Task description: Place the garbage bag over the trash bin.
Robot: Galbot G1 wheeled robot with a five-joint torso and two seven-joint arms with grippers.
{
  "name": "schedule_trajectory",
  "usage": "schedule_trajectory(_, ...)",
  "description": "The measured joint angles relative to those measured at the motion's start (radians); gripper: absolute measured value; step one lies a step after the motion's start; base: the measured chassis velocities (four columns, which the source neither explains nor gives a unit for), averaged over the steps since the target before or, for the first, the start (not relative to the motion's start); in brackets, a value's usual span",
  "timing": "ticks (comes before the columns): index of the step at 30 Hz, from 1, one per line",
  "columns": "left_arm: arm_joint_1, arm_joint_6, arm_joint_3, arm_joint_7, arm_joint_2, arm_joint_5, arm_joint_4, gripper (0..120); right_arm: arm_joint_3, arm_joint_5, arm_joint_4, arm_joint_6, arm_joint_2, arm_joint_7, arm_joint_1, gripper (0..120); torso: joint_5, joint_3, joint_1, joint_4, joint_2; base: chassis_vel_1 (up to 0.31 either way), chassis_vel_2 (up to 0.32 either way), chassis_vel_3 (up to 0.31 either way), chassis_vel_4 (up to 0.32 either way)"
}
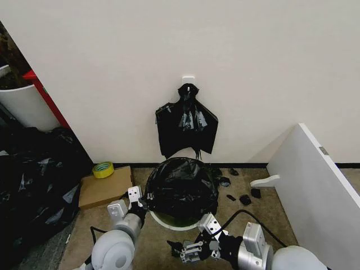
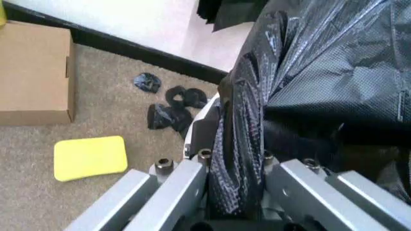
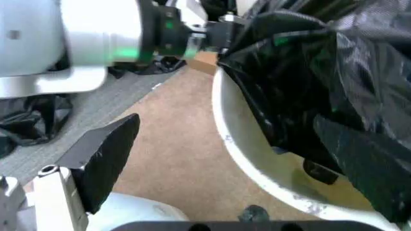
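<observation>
Pinching the garbage bag point(image 1: 181, 188) over the trash bin point(image 1: 169, 221), left fingers point(image 2: 186, 192) sit beside a cardboard box point(image 1: 104, 187); right fingers point(image 3: 103, 159) spread empty.

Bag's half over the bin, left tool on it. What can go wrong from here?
1. The garbage bag leaves the near rim of the trash bin bare. It may slide back off.
2. The left tool is shut on a bunched fold. A hard pull could tear the thin plastic.
3. The right tool hangs open, apart from the bag, so one side gets no help.
</observation>
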Motion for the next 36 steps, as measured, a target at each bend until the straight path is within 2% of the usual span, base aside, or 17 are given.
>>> schedule_trajectory(5, -0.003, 0.001, 0.006, 0.005, -0.003, 0.007, 0.0, 0, -0.007, -0.003, -0.02, -0.008, 0.0, 0.009, 0.021, 98, 0.0, 0.0, 0.0, -0.0001, 0.0, 0.0, 0.0, 0.0, 0.0)
schedule_trajectory(9, -0.002, 0.002, 0.013, 0.012, -0.006, 0.019, -0.004, 0, -0.014, -0.055, -0.039, -0.011, -0.011, 0.008, 0.04, 90, 0.0, 0.0, 0.0, 0.0, 0.0, 0.0, 0.0, 0.0, 0.0)
schedule_trajectory(20, -0.007, 0.006, 0.018, 0.015, -0.008, 0.026, -0.005, 0, -0.042, -0.161, -0.064, -0.034, -0.055, -0.015, 0.056, 51, 0.0001, 0.0, 0.0, -0.0001, 0.0, 0.0, 0.0, 0.0, 0.0)
schedule_trajectory(21, -0.007, 0.006, 0.018, 0.015, -0.008, 0.026, -0.005, 0, -0.042, -0.161, -0.064, -0.034, -0.055, -0.015, 0.056, 51, 0.0001, 0.0, 0.0, -0.0001, 0.0, 0.0, 0.0, 0.0, 0.0)
schedule_trajectory(25, -0.01, 0.008, 0.02, 0.017, -0.009, 0.025, -0.007, 0, -0.047, -0.206, -0.068, -0.036, -0.065, -0.018, 0.065, 31, 0.0, 0.0, 0.0, -0.0001, 0.0, 0.0, 0.0, 0.0, 0.0)
schedule_trajectory(27, -0.01, 0.008, 0.02, 0.017, -0.009, 0.025, -0.008, 0, -0.047, -0.209, -0.068, -0.037, -0.065, -0.018, 0.067, 30, 0.0, 0.0, 0.0, -0.0001, 0.0, 0.0, 0.0, 0.0, 0.0)
schedule_trajectory(33, -0.011, 0.01, 0.022, 0.018, -0.01, 0.025, -0.019, 0, -0.06, -0.253, -0.073, -0.039, -0.075, -0.02, 0.069, 3, 0.0, 0.0, 0.0, -0.0001, 0.0, 0.0, 0.0, 0.0, 0.0)
schedule_trajectory(36, -0.011, 0.011, 0.022, 0.018, -0.013, 0.025, -0.02, 0, -0.067, -0.268, -0.075, -0.039, -0.077, -0.019, 0.064, 0, 0.0, 0.0, 0.0, -0.0001, 0.0, 0.0, 0.0, 0.0, 0.0)
